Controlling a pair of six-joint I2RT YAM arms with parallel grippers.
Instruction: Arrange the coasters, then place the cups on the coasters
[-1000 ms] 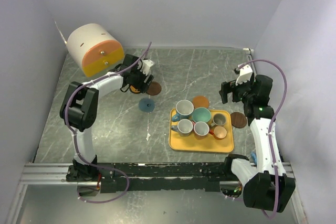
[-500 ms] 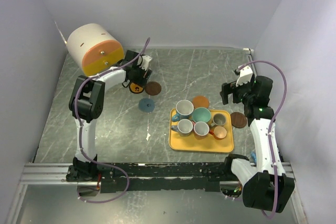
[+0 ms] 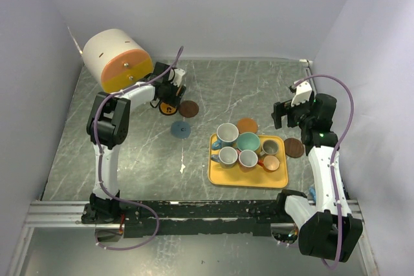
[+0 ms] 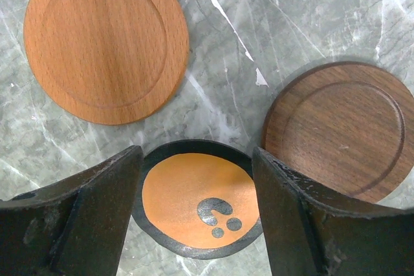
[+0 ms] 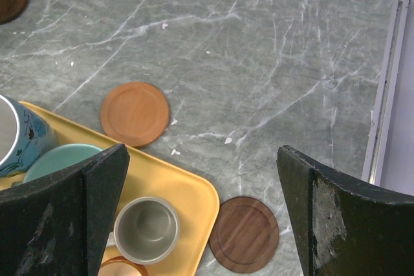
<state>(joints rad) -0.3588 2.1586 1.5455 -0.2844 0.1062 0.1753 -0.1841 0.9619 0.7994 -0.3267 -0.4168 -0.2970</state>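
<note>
A yellow-orange coaster (image 4: 194, 192) with a dark rim lies flat on the marble, and my left gripper (image 4: 196, 154) is open around it, one finger on each side. An orange wooden coaster (image 4: 107, 40) lies beyond it to the left and a dark brown coaster (image 4: 339, 130) to the right. A slate blue coaster (image 3: 181, 130) lies nearer the arms. The cups (image 3: 248, 141) stand crowded on the yellow tray (image 3: 242, 179). My right gripper (image 5: 204, 211) hangs wide open above the tray's corner (image 5: 187, 192), holding nothing. Below it lie another orange coaster (image 5: 134, 113) and another brown coaster (image 5: 244, 234).
A big white-and-orange cylinder (image 3: 116, 59) lies on its side at the back left, close behind the left gripper (image 3: 169, 92). White walls close in the table on three sides. A metal rail (image 3: 194, 211) runs along the near edge.
The left arm has swung its elbow in and its gripper has shifted slightly toward the back, jaws narrowing a little around the yellow-orange coaster. The right arm has not moved.
</note>
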